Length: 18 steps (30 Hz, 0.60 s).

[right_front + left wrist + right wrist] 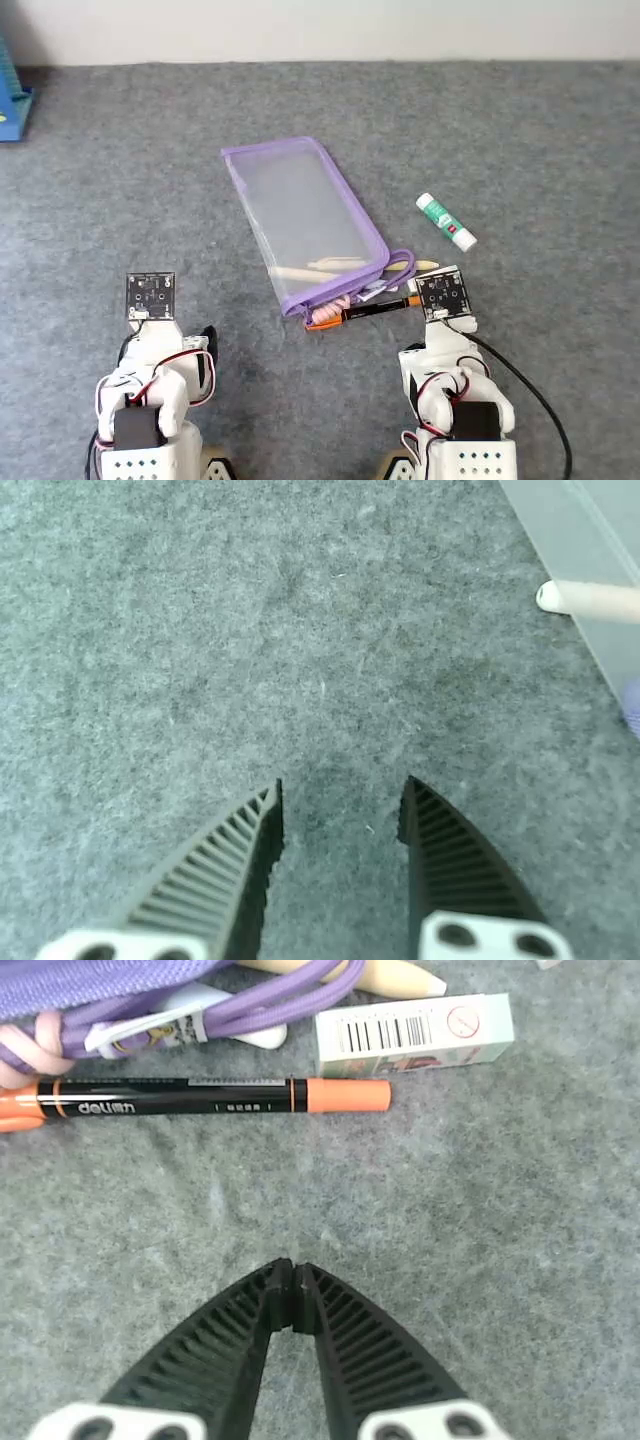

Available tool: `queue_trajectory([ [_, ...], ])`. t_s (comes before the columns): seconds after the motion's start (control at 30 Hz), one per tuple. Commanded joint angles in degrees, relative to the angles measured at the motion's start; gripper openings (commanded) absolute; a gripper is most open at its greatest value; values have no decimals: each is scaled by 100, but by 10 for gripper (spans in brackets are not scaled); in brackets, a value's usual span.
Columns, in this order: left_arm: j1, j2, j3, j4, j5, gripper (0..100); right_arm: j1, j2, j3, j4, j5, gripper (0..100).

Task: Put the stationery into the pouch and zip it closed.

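A translucent purple pouch (305, 215) lies at the middle of the grey carpet, its open end toward the arms. A cream stick (322, 267) rests under it, its tip showing (590, 598). By the pouch mouth lie a black and orange pen (200, 1095), a white eraser box (415, 1033), a pink item (25, 1055) and the purple zip cord (290, 1000). A white and green glue stick (446, 221) lies apart to the right. My right gripper (292, 1285) is shut and empty, just short of the pen. My left gripper (340, 810) is open over bare carpet, left of the pouch (590, 530).
The left arm (150, 340) and the right arm (445, 340) stand at the near edge. A blue object (12, 100) sits at the far left edge. A pale wall borders the carpet at the back.
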Motion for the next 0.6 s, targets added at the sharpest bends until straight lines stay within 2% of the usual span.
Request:
queue_trajectory([
  [0.0,-26,-70,-110,-88,-35,190,-31,-48,97,40,-35,9],
  [0.57,-26,-70,-110,-88,-35,190,-92,-48,97,31,-9,9],
])
